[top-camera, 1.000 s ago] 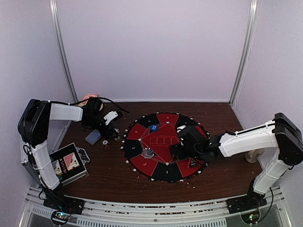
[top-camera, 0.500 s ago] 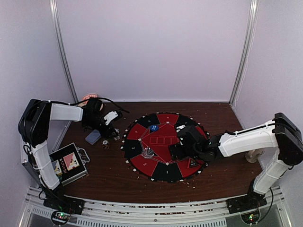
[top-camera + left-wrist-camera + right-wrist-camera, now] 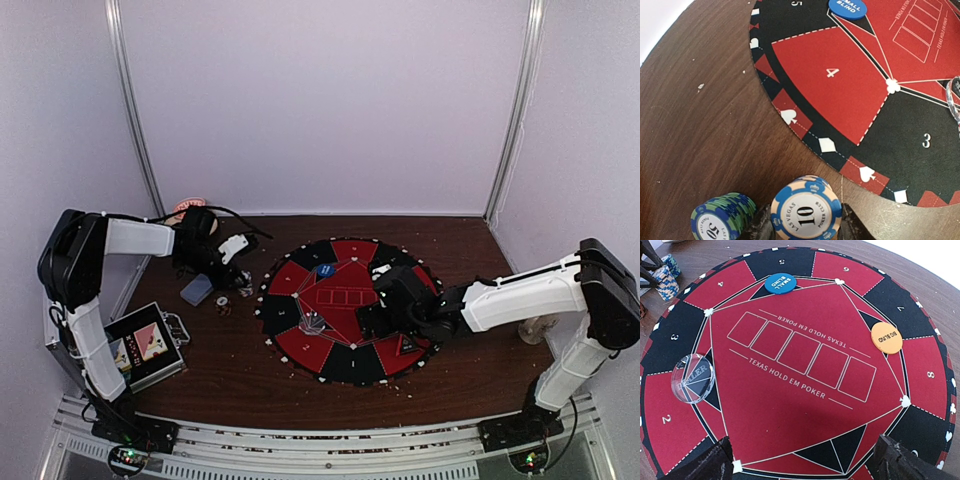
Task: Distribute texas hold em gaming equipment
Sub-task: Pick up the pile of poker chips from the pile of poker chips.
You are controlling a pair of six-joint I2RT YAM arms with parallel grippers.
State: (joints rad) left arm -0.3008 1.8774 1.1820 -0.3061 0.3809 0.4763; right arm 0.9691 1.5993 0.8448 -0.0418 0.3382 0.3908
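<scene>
My left gripper [image 3: 806, 220] is shut on a stack of blue-and-cream "10" poker chips [image 3: 806, 210] standing on the wooden table just off the round poker mat [image 3: 850, 100]. A green-and-blue "50" chip stack [image 3: 720, 220] stands beside it on the left. In the top view the left gripper [image 3: 240, 280] is at the mat's left edge, near a grey-blue card deck [image 3: 197, 289]. My right gripper [image 3: 805, 460] is open and empty above the mat's centre. On the mat lie a blue small-blind button [image 3: 780, 283], an orange big-blind button [image 3: 886, 337] and a clear dealer puck [image 3: 692, 377].
A metal case with card pictures [image 3: 145, 345] lies at the front left of the table. A few small chips [image 3: 222, 305] lie between the deck and the mat. A pale round object [image 3: 540, 328] sits behind the right arm. A pinkish object [image 3: 188, 206] is at the back left.
The right gripper has stayed still over the mat. The left gripper stays at the chip stack.
</scene>
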